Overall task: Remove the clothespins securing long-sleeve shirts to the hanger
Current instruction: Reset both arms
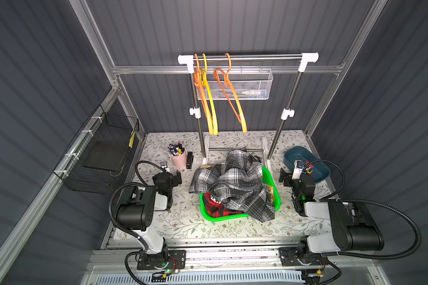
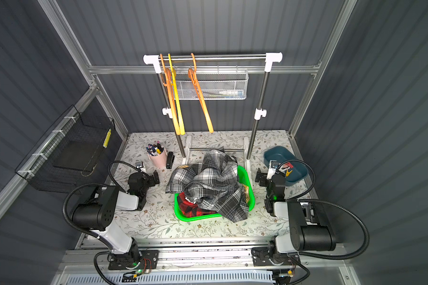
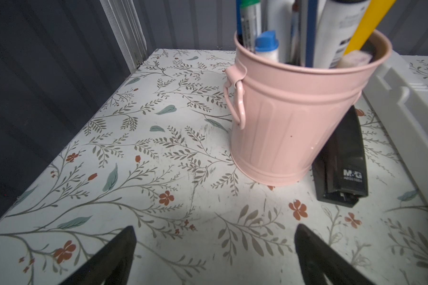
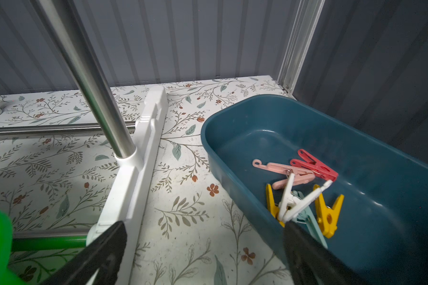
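Clothespins [image 4: 302, 192] lie loose in a heap on the floor of a dark blue tub [image 4: 356, 153]: one red, one salmon-pink, one white, two yellow and one pale blue-green, several touching or crossing each other. In both top views the tub [image 1: 294, 153] [image 2: 277, 153] sits at the desk's far right corner, beside the right foot of the clothes rack.

The right pincer [image 4: 204, 224] hovers low just in front of the tub with its fingers spread wide. One finger shows over the tub's near rim close to the white clip, and nothing is gripped between them.

The long-sleeve shirts [image 1: 235, 180] are piled in a green basket [image 1: 218, 218] at the middle of the desk. The grey-black-white plaid lies on top and spills over the rim, the red-and-black check shows beneath it at the near left, and slivers of yellow plaid show at the edges.

Above and behind the basket, two orange hangers [image 1: 232, 98] and a yellow hanger [image 1: 210, 103] hang on the rail [image 1: 257, 57], well apart from the shirts.

The left pincer [image 3: 215, 227] is likewise wide apart and holds nothing, above the floral desk [image 3: 158, 148]. It faces a pink bucket [image 3: 294, 123] of pens with a black stapler [image 3: 344, 167] just beside it.
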Robot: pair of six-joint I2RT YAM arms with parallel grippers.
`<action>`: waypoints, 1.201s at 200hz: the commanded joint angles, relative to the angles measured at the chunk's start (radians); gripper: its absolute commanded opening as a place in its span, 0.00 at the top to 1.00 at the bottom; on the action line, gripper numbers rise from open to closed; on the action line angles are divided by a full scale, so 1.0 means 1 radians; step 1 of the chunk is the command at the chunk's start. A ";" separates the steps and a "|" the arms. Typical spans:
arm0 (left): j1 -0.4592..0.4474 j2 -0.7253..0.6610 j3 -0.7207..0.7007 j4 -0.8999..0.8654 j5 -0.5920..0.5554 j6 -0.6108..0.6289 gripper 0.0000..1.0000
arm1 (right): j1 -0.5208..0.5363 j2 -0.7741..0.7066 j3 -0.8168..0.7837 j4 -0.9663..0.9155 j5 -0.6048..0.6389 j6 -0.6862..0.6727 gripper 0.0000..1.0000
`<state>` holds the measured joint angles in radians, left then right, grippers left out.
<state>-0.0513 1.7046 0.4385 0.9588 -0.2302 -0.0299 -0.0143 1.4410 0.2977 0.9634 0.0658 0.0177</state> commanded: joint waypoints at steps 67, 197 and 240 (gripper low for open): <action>0.002 0.010 0.009 0.003 0.003 0.007 0.00 | -0.010 0.001 -0.015 0.059 0.023 0.018 0.01; 0.002 0.010 0.009 0.003 0.005 0.008 0.00 | -0.020 0.002 0.010 0.018 0.103 0.060 0.01; 0.002 0.010 0.009 0.005 0.004 0.008 0.00 | -0.014 0.002 0.013 0.009 0.149 0.071 0.01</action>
<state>-0.0513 1.7046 0.4385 0.9565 -0.2306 -0.0299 -0.0284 1.4425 0.2939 0.9707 0.1745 0.0757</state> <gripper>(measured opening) 0.998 0.989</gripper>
